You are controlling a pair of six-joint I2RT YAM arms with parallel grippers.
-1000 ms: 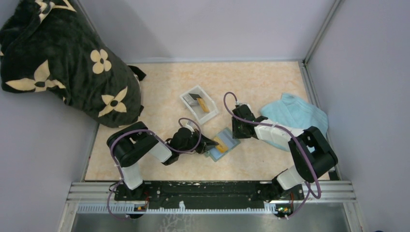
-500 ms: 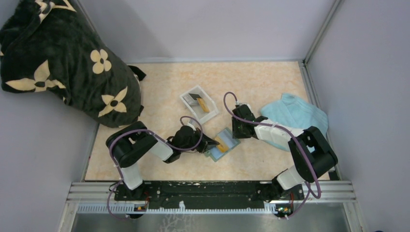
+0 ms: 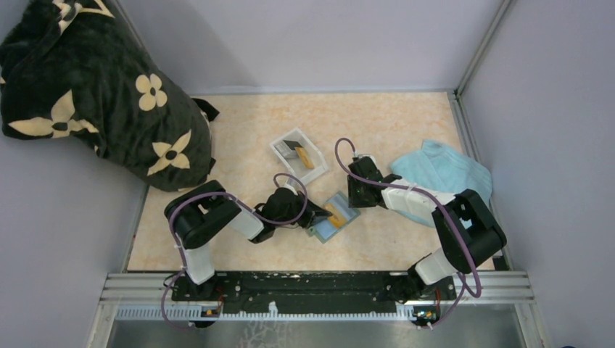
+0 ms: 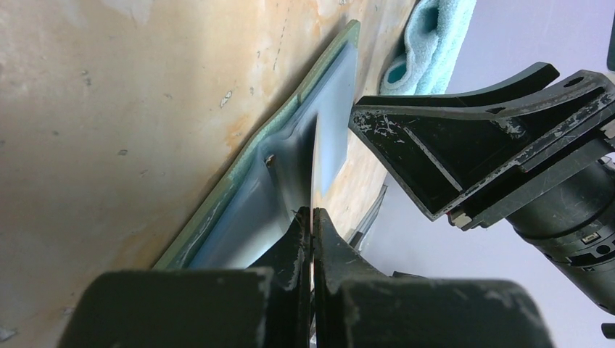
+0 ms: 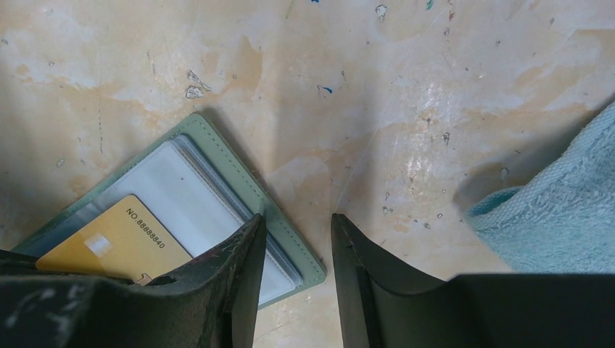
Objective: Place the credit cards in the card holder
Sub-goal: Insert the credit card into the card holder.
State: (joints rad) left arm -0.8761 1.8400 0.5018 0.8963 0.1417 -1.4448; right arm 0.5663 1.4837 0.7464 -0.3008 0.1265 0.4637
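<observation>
- The black left gripper (image 4: 312, 214) has its jaws pinched shut on the near end of a thin orange-yellow plastic credit card (image 5: 116, 239). A firm grip and a low card angle look best, so the card feeds in rather than bowing.
- That card lies over the open grey-green folding card holder (image 5: 210, 196), on its pale blue inner face. It should push in along the slot's own line, slowly, and I would let go only once it seats.
- The black right gripper (image 5: 297, 225) stands at the holder's far corner with its jaws apart and nothing between them. One finger overlaps the holder's edge. I judge it is pinning the holder, and it should stay down so the holder cannot skid on the marbled beige table (image 3: 384, 123).
- Farther back, the white plastic tray (image 3: 279, 151) holds another orange card and a dark one, which are not yet loaded.
</observation>
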